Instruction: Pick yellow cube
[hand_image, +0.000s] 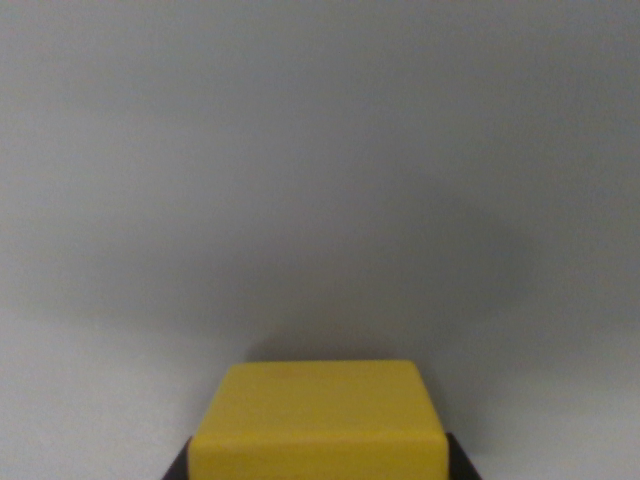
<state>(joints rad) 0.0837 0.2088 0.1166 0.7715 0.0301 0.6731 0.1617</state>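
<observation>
Wrist view: the matte yellow plastic cube (318, 420) sat at the bottom edge between my dark fingertips (180, 468); my pincer looked clamped on it; lifting straight up seemed wisest

A plain bright yellow is seen on the cube (318, 420), with no pattern. Black is shown on the gripper (318, 462) parts beside it. The surface (320, 150) behind is coloured uniform pale grey.

The yellow cube (318, 420) sits at 6 o'clock, between the tool's (318, 466) dark tips, above the plain grey counter (320, 150).
</observation>
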